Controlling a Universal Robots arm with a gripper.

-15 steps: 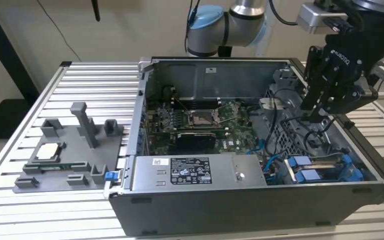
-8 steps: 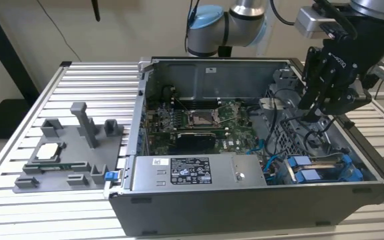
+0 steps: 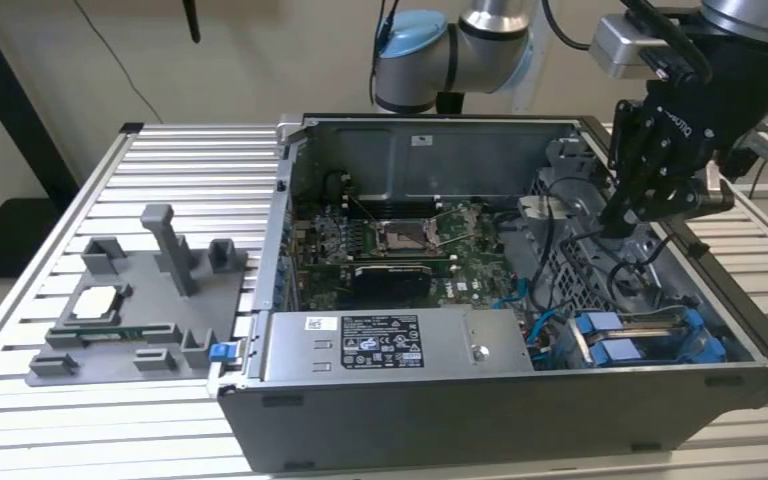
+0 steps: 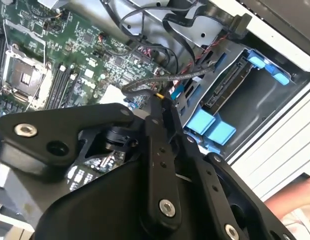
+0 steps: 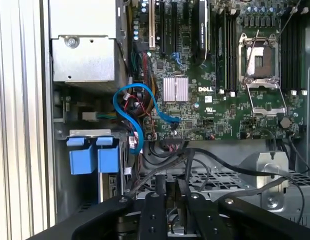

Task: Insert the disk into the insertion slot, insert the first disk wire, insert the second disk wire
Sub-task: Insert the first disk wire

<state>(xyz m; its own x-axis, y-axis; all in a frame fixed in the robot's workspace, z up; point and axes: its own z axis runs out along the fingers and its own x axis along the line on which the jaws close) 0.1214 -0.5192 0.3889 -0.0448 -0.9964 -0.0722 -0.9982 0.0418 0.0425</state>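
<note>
The disk [image 3: 654, 325], in its blue carrier, lies inside the insertion slot [image 3: 584, 275] at the case's front corner on the exterior view's right. Its connector edge [image 4: 226, 87] and the blue carrier tabs [image 5: 90, 157] also show in the wrist views. My gripper [image 3: 619, 225] hangs inside the case, above the perforated bay and further back than the disk. In the second wrist view the fingertips [image 4: 160, 102] are pinched together on a black wire [image 4: 142, 86] that runs toward the disk. In the first wrist view the gripper [image 5: 171, 189] sits among the black cables over the bay.
The motherboard [image 3: 398, 240] fills the case floor, and the silver power-supply box [image 3: 398, 343] stands along the front. A blue data cable [image 5: 135, 115] loops beside the board. A grey fixture tray [image 3: 131, 300] sits on the slatted table at the exterior view's left. Part of a person's arm [image 4: 295, 202] is near the case.
</note>
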